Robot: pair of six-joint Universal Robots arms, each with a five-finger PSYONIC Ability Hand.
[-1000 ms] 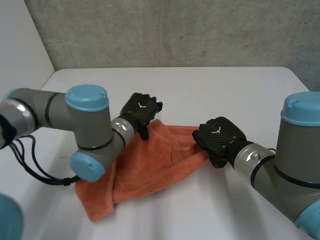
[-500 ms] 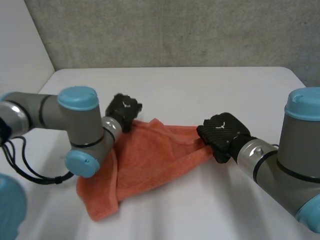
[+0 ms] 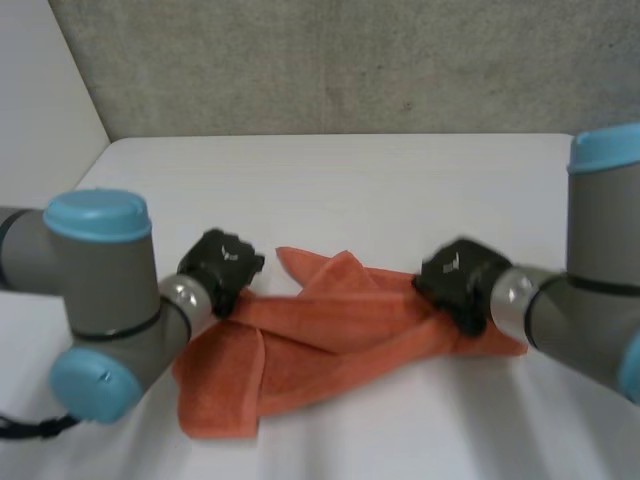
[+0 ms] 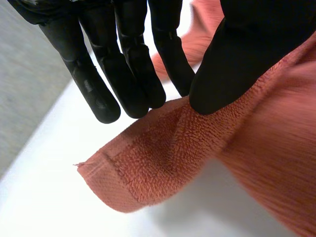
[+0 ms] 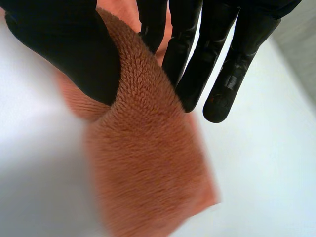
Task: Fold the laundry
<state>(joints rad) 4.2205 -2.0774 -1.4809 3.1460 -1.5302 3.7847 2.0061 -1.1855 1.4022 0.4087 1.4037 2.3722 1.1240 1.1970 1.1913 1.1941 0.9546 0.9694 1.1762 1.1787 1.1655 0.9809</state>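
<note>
The flat white table (image 3: 400, 180) spans the frame's middle. A rumpled orange terry towel (image 3: 330, 335) lies stretched across the lower centre. Left of centre, the black left hand (image 3: 222, 268) pinches the towel's edge near a corner between thumb and fingers. Right of centre, the black right hand (image 3: 458, 283) pinches its right end likewise.

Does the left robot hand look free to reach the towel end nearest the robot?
Probably not yet: the left robot hand is pinching an edge of the towel. Nothing covers that near end, but it lies close beside the left arm.
</note>
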